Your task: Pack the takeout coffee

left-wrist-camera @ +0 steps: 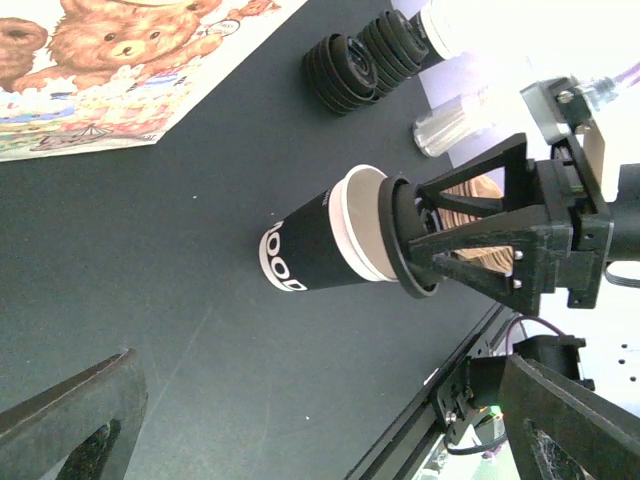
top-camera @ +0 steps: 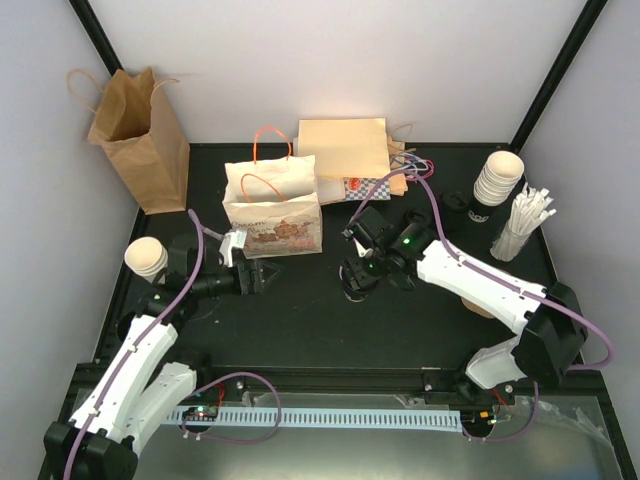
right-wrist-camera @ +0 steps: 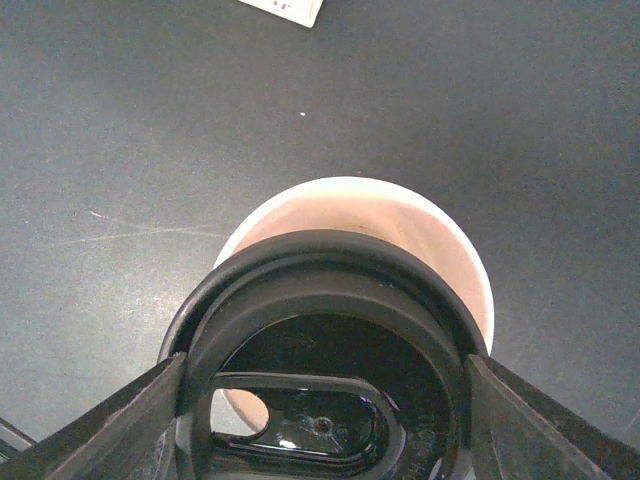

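Step in hand: lidding, ahead of bagging. The takeout cup (left-wrist-camera: 320, 245) has a black sleeve and a cream rim. It stands upright on the table (top-camera: 300, 320), near the bear-print bag (top-camera: 272, 212), off its right corner on the side towards the arm bases.

Right gripper (top-camera: 358, 275): jaws clamped across the black lid (right-wrist-camera: 320, 262), held at the cup mouth. The lid is not seated. In the right wrist view it sits off-centre, with a crescent of cream interior showing past its far edge.

Left gripper (top-camera: 255, 272): jaws spread wide and empty, just in front of the bear-print bag, aimed sideways at the cup.

Next move, as I judge it: centre the lid over the rim, level it and press until it snaps on. The off-centre position could tip the cup, so the left gripper may need to brace the sleeve.

Containers:
- Bear-print bag: upright, handles up, contents not visible.
- Brown bag (top-camera: 140, 140): left of and beyond the bear-print bag, mouth open, interior hidden.
- Cup: cannot tell if there is liquid in it.
- Nested cream cups (top-camera: 497, 180): well right of the bear-print bag, beside loose lid stacks (left-wrist-camera: 370, 55).
- Glass of stirrers (top-camera: 520, 225): just past those.
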Tool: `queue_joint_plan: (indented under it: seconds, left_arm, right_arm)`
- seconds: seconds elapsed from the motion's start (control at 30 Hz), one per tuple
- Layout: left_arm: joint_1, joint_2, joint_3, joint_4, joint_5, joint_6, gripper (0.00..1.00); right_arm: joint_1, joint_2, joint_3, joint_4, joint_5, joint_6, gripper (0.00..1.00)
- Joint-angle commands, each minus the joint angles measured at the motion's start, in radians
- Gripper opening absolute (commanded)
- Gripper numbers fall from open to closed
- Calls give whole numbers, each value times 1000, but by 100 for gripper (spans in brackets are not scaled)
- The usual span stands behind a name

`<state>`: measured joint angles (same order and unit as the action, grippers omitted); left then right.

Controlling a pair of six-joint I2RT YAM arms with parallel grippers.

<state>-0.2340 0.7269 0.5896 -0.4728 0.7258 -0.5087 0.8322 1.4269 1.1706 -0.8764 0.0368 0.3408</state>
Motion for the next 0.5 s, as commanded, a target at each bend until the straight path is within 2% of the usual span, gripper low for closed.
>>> queue_joint_plan:
  seconds: [0.0, 0.47]
  left_arm:
    - [-11, -2, 4, 62, 34, -22, 99]
    - [-19, -4, 1, 47, 23, -10, 99]
  right_arm:
    - [15, 25, 25, 23, 25, -8, 70]
    - [38, 70, 71, 1, 128, -2, 70]
